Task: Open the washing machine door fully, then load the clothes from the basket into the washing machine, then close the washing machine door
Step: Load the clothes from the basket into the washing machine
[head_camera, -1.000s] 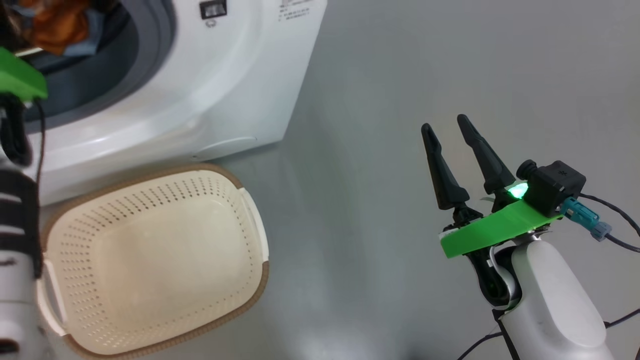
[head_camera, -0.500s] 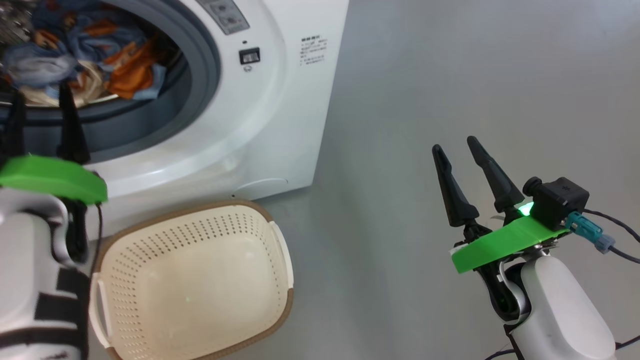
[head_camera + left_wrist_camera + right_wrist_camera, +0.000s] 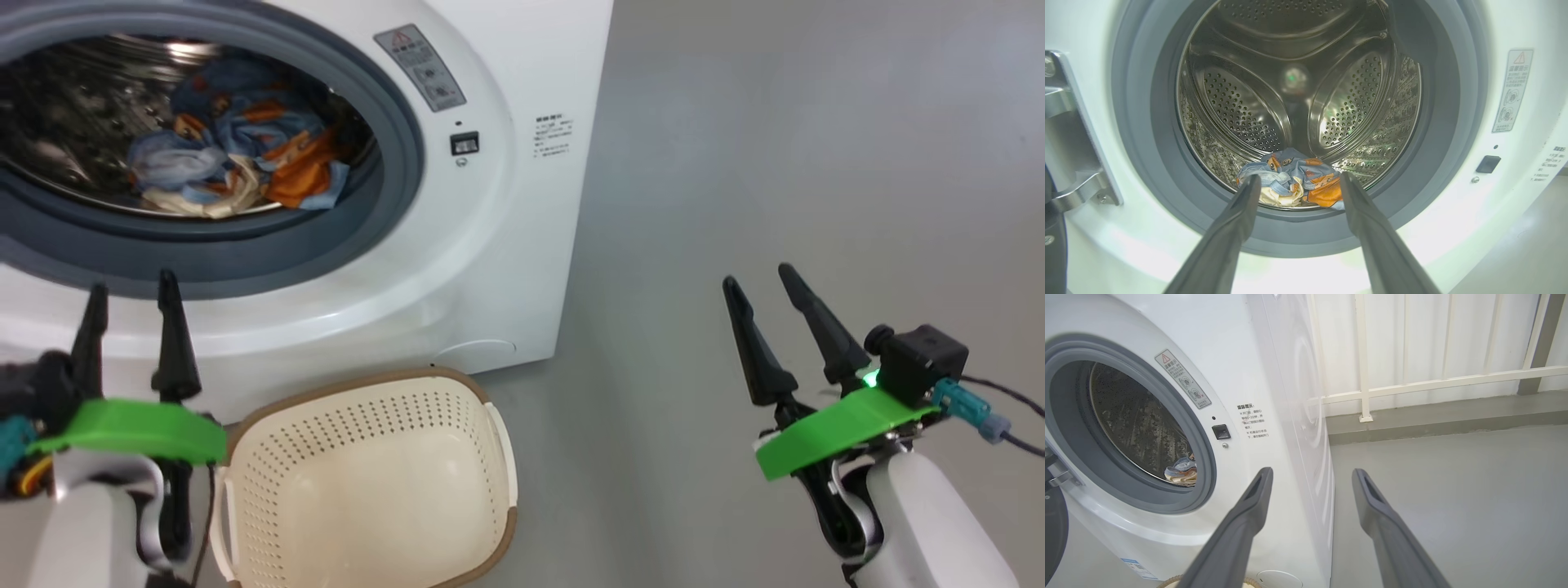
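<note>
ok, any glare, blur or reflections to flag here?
Left wrist view: glare washes out the washing machine front under the opening; near fingers blurred. Right wrist view: its glossy side mirrors the railing. Head view: soft sheen on the floor.

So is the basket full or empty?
Empty. The basket shows just its bare cream bottom and holed walls, with nothing in it. The clothes lie inside the washing machine drum.

Bright, even light; washing machine front glares (wrist-view edges bow)
</note>
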Robot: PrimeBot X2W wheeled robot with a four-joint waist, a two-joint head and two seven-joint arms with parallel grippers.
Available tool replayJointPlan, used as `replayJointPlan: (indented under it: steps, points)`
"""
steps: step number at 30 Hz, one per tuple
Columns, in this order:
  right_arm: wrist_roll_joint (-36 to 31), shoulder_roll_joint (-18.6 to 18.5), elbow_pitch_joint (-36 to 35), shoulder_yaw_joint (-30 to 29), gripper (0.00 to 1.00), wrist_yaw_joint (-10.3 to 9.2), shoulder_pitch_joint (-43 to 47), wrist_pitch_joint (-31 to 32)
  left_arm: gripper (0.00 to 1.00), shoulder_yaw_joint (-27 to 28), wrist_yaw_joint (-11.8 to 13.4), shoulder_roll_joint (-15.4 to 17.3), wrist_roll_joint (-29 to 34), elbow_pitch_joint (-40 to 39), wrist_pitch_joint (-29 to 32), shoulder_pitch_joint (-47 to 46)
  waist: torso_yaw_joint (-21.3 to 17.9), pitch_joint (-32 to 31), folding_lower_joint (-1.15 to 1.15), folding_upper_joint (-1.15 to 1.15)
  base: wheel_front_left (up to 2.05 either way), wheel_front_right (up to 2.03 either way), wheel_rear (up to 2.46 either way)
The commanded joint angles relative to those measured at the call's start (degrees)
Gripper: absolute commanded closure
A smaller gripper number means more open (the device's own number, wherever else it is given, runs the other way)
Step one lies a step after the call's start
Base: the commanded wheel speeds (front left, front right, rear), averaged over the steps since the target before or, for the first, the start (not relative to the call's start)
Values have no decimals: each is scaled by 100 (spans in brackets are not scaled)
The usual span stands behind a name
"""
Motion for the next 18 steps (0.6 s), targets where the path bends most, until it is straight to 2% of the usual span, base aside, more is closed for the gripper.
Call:
replayJointPlan:
  steps: [1, 8, 18]
  points:
    - [49, -39, -104, 72, 0, 12, 161, -27, 0, 206, -15, 79, 114, -338, -13, 204, 169, -220, 0, 0, 0, 0, 0]
    - [65, -83, -94, 74, 0, 12, 327, -27, 0, 277, -10, -115, 251, -963, -13, 952, 267, -415, 0, 0, 0, 0, 0]
    - [84, -132, -145, 14, 0, 12, 470, -27, 0, 302, 16, -294, 343, -1553, -13, 1529, 364, -490, 0, 0, 0, 0, 0]
